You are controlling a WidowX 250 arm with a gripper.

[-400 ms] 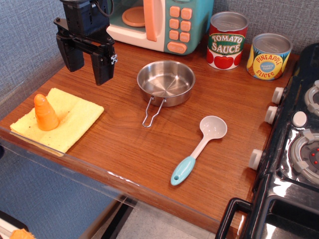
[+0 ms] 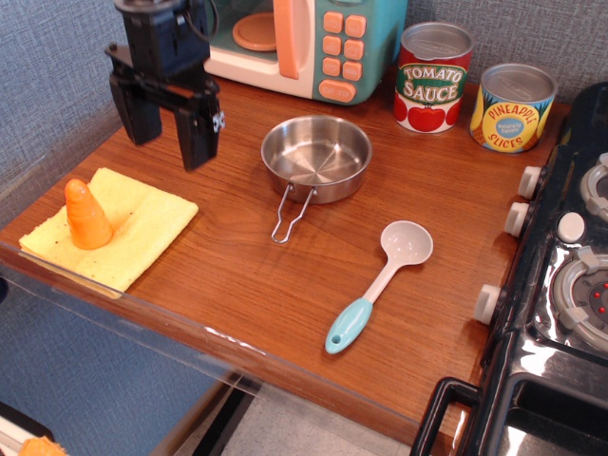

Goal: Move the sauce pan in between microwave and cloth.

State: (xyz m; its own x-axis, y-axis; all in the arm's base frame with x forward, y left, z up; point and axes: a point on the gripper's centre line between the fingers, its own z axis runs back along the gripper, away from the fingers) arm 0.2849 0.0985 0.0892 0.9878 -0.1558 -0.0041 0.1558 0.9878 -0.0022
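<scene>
The shiny steel sauce pan (image 2: pixel 316 157) sits on the wooden counter, its wire handle (image 2: pixel 291 215) pointing toward the front. The cream and teal microwave (image 2: pixel 304 43) stands at the back, behind the pan. The yellow cloth (image 2: pixel 142 228) lies flat at the front left with an orange toy carrot (image 2: pixel 85 215) standing on it. My black gripper (image 2: pixel 166 142) hangs open and empty above the counter, left of the pan, between the microwave and the cloth.
A grey ladle with a teal handle (image 2: pixel 380 285) lies front right of the pan. A tomato sauce can (image 2: pixel 432 78) and a pineapple can (image 2: pixel 511 107) stand at the back right. A black toy stove (image 2: pixel 560 285) fills the right side.
The gripper has moved slightly down. Nothing else has moved.
</scene>
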